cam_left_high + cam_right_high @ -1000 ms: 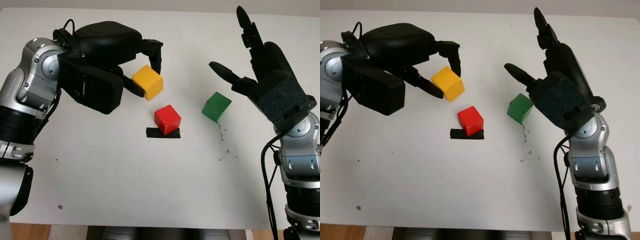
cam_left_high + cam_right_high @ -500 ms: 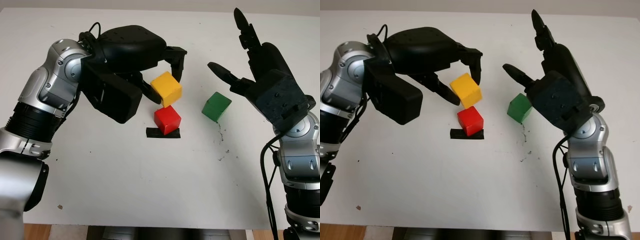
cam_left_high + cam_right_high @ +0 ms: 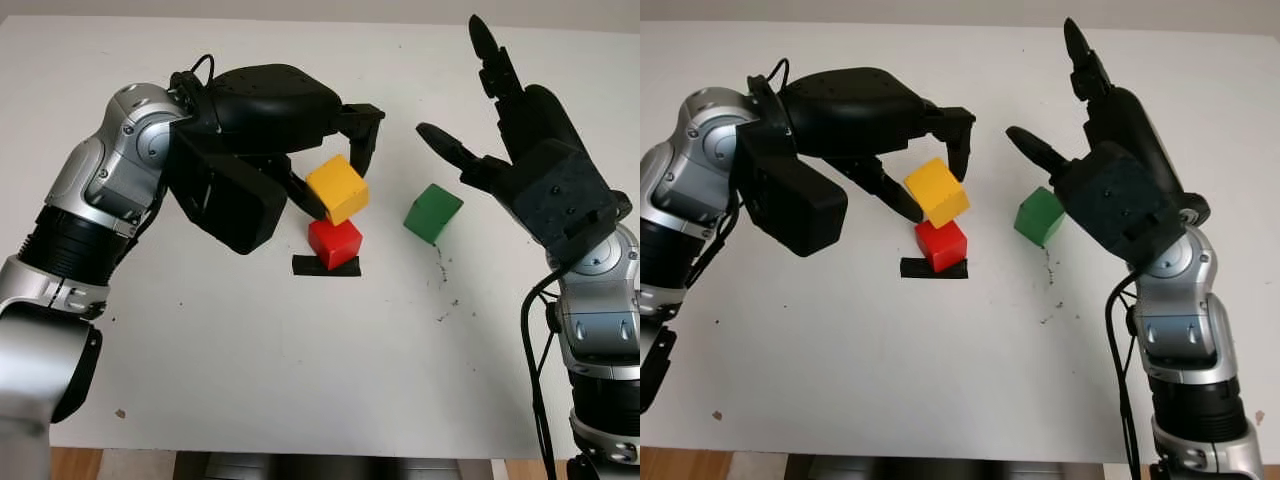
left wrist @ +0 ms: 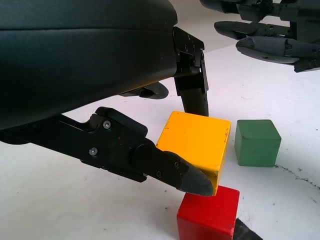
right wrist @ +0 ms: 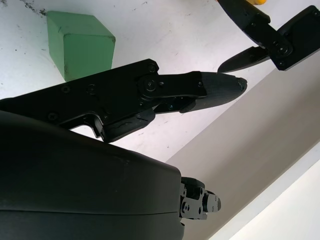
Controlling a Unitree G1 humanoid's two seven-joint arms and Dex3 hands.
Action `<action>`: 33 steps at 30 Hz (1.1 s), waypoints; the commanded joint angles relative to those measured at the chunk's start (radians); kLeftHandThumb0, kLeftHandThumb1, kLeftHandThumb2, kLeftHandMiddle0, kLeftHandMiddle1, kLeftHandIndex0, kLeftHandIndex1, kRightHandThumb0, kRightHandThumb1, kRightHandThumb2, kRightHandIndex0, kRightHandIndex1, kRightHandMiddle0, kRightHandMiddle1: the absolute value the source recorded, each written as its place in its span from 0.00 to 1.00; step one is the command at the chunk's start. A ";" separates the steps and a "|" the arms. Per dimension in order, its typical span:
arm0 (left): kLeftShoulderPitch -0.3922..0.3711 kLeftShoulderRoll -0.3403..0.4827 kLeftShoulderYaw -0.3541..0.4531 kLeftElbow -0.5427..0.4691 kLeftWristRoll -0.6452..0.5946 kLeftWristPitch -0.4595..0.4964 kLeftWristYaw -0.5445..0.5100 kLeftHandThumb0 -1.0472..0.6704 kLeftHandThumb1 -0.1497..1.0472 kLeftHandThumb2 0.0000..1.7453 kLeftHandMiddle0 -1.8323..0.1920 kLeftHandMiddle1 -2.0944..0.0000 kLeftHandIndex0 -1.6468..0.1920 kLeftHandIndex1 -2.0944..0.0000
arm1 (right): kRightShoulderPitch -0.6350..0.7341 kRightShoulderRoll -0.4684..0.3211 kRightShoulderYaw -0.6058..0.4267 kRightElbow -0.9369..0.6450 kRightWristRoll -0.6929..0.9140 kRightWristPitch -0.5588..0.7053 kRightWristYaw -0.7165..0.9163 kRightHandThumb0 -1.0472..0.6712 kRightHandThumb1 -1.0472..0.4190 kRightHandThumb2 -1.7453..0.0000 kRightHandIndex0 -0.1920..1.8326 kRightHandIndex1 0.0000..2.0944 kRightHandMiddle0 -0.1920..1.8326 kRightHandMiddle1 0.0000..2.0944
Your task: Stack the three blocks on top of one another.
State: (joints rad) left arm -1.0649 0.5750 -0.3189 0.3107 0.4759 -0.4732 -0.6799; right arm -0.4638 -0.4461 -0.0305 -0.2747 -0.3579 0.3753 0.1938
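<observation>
My left hand is shut on the yellow block, pinching it between black fingers. It holds the block tilted, right above the red block, with the lower edge at the red block's top. The red block sits on a strip of black tape in the middle of the white table. The green block stands on the table to the right of the red one. My right hand is open, raised behind and to the right of the green block.
Small dark specks mark the table just in front of the green block. The table's front edge runs along the bottom of the head views.
My left hand has carried the yellow block rightward and down, from back left of the red block to just above it. The right hand has hardly moved.
</observation>
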 commanded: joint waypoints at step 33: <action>0.014 -0.005 -0.028 0.025 -0.005 -0.029 -0.045 0.36 1.00 0.06 0.74 0.97 0.79 0.14 | 0.012 0.026 -0.005 -0.057 0.010 0.057 0.004 0.20 0.00 0.79 0.07 0.03 0.04 0.02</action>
State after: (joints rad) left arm -1.0577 0.5752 -0.3401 0.3391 0.4817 -0.5040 -0.7199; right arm -0.4613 -0.4216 -0.0291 -0.3081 -0.3530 0.4246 0.1950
